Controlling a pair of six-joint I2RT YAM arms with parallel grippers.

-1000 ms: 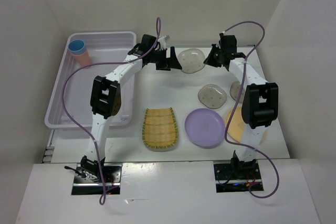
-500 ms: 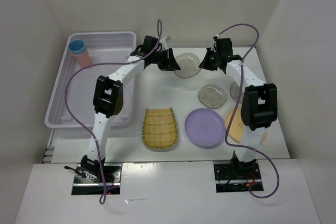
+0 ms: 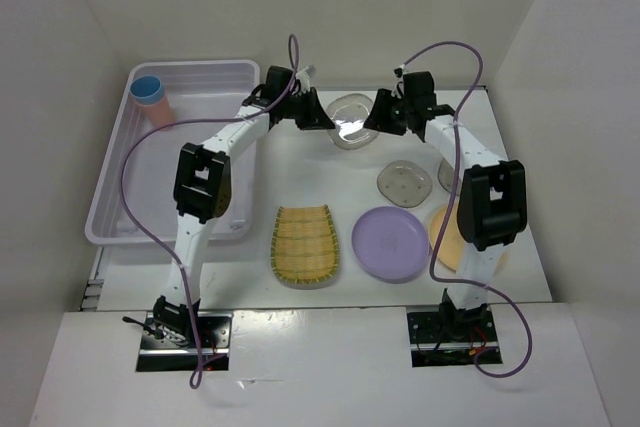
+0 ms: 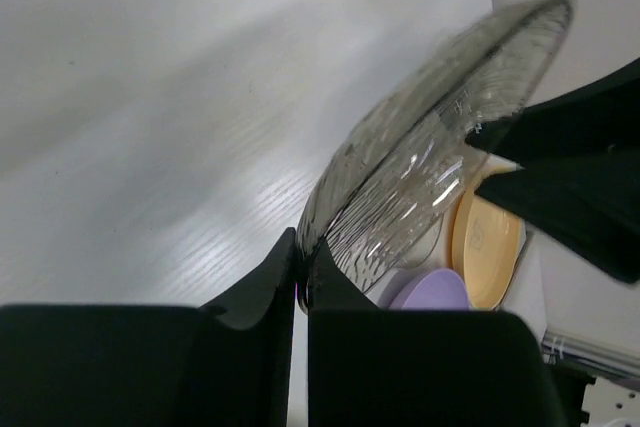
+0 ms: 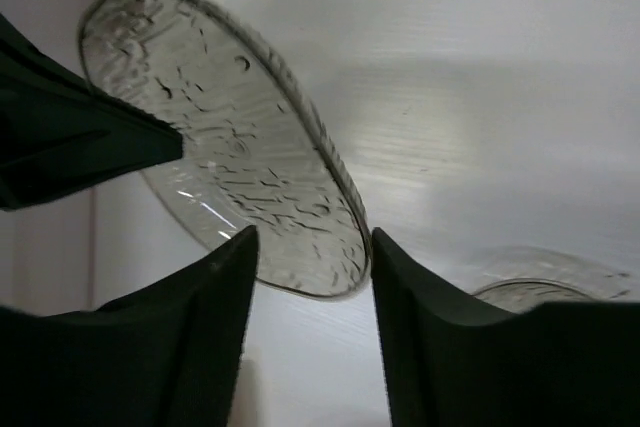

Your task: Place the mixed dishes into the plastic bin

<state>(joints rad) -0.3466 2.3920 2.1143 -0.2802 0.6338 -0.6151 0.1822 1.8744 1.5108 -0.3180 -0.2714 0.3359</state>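
At the far middle of the worktop (image 3: 300,172) we see one translucent grey plate (image 3: 350,119) held up off the surface, tilted steeply on its edge between the two arms. The left fingers (image 4: 270,282) are pinched shut on its rim, and the left wrist view shows both tips meeting on the plate's edge. The right fingers (image 5: 225,287) stand apart, open, with the opposite rim lying between them. We cannot tell whether either tip touches it.

Nearer to us, a second grey plate (image 3: 404,183) lies flat on the worktop, right of centre. In front of it sit the round lilac plate (image 3: 390,243) and, just beside that, the orange plate (image 3: 445,239), partly hidden by the right arm. The yellow ribbed tray (image 3: 304,244) lies left of the lilac plate.

The plastic bin (image 3: 190,65) stands at the left of the worktop. In its far left corner is the pink cup (image 3: 158,112), with the blue cup (image 3: 147,87) nested in it — nothing else that we can make out inside.
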